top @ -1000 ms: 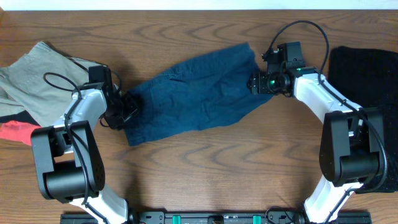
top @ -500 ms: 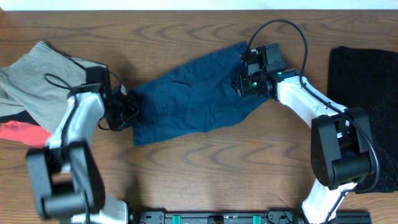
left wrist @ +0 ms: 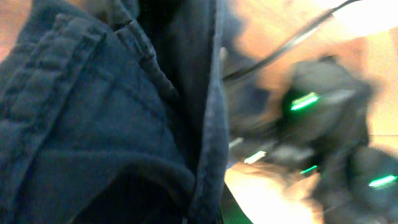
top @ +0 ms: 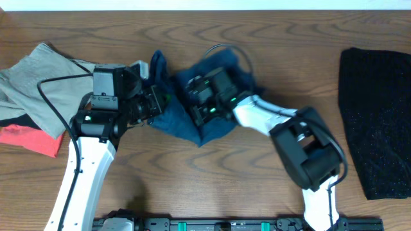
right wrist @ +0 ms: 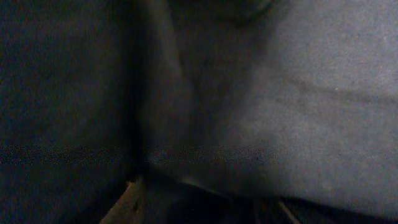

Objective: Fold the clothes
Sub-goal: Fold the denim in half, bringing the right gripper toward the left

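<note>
The dark navy-blue garment [top: 185,128] lies bunched and folded over itself in the middle of the table. My left gripper [top: 153,106] is at its left edge and my right gripper [top: 196,109] is pushed into its middle, the two close together. The left one is shut on the navy fabric, which moved with it; the right one is about half open. In the left wrist view the navy cloth [left wrist: 93,124] with a stitched seam fills the left half and hides the jaws. In the right wrist view the navy cloth [right wrist: 280,112] covers everything.
A khaki-grey garment [top: 38,83] lies at the far left with a coral-red piece [top: 29,138] below it. A black cloth [top: 379,115] lies flat at the right edge. My right arm [left wrist: 323,112] shows blurred in the left wrist view.
The right gripper has swept left, while the garment's right end stayed at the right. The left gripper moved right and up. The garment went from spread out to bunched.
</note>
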Controlling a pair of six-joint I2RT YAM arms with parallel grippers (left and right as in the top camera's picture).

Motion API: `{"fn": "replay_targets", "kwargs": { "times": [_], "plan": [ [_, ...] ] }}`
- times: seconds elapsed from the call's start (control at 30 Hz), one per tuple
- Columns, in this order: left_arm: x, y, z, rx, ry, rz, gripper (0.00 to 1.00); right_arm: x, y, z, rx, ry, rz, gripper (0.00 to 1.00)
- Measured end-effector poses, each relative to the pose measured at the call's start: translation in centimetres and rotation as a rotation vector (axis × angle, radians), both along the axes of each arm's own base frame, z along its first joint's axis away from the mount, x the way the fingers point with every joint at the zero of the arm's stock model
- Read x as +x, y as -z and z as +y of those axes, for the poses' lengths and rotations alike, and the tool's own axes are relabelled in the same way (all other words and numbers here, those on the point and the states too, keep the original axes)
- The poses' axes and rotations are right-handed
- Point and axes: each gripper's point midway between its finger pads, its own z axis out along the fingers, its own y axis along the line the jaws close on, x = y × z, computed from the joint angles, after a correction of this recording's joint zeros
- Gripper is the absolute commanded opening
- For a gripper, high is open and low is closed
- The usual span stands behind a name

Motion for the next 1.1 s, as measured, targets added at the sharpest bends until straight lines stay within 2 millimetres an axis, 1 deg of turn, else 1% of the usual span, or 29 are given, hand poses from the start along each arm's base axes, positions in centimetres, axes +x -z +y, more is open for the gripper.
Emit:
{"fn": "replay_targets", "kwargs": {
  "times": [0.03, 0.07, 0.13, 0.17, 0.23, 0.33, 0.37, 0.43, 0.47, 0.5, 0.53, 0.6, 0.67, 0.73, 0.83, 0.93, 1.0, 1.1],
  "plan": [
    [0.3, -0.6, -0.4, -0.017, 0.004, -0.024, 0.06, -1.2, 0.0, 1.4, 0.014, -0.037, 0.001, 0.61],
    [0.4, -1.0, -0.7, -0.027, 0.004, -0.037, 0.06, -1.8, -0.1, 2.1, 0.02, -0.058, 0.002, 0.64],
    [0.7, -1.3, -0.8, -0.042, -0.006, -0.049, 0.06, -3.3, -0.2, 3.5, 0.022, -0.092, 0.005, 0.72],
    [0.9, -1.4, -0.8, -0.045, -0.01, -0.053, 0.06, -3.6, -0.3, 3.8, 0.018, -0.096, 0.003, 0.76],
    [0.9, -1.4, -0.8, -0.049, -0.013, -0.053, 0.06, -3.6, -0.4, 3.5, -0.007, -0.086, -0.004, 0.79],
    [1.1, -1.7, -0.9, -0.054, -0.009, -0.07, 0.06, -2.7, -0.5, 1.3, -0.083, -0.021, -0.008, 0.82],
    [1.2, -1.7, -0.9, -0.053, -0.006, -0.072, 0.06, -2.0, -0.6, 0.0, -0.118, 0.017, -0.01, 0.83],
    [1.3, -1.4, -1.0, -0.056, -0.001, -0.064, 0.06, -0.5, -1.1, -2.7, -0.177, 0.093, -0.021, 0.83],
    [1.4, -1.1, -1.1, -0.055, 0.003, -0.055, 0.06, 0.6, -1.6, -4.2, -0.199, 0.138, -0.032, 0.82],
    [1.5, -0.7, -1.2, -0.055, 0.006, -0.043, 0.06, 2.1, -2.4, -6.3, -0.22, 0.201, -0.05, 0.82],
    [1.7, -0.3, -1.4, -0.055, 0.01, -0.034, 0.06, 3.0, -3.0, -7.6, -0.231, 0.239, -0.061, 0.81],
    [2.2, 0.6, -2.0, -0.054, 0.026, -0.021, 0.06, 5.1, -3.9, -11.0, -0.259, 0.332, -0.075, 0.81],
    [2.5, 1.3, -2.9, -0.052, 0.051, -0.014, 0.06, 6.3, -3.7, -13.8, -0.295, 0.399, -0.069, 0.81],
    [3.0, 1.7, -4.1, -0.055, 0.081, -0.027, 0.06, 7.0, -2.9, -16.0, -0.332, 0.448, -0.056, 0.8],
    [3.6, 1.6, -5.8, -0.063, 0.121, -0.067, 0.06, 7.5, -1.4, -17.5, -0.374, 0.482, -0.045, 0.75],
    [4.4, 0.7, -7.5, -0.08, 0.162, -0.14, 0.07, 7.3, 0.9, -18.2, -0.415, 0.479, -0.011, 0.71],
    [5.0, 0.0, -8.8, -0.094, 0.188, -0.193, 0.07, 7.4, 0.9, -18.0, -0.408, 0.472, -0.005, 0.68],
    [5.8, -0.6, -10.8, -0.126, 0.214, -0.25, 0.07, 7.0, 1.0, -17.7, -0.41, 0.46, 0.021, 0.7]
  ]
}}
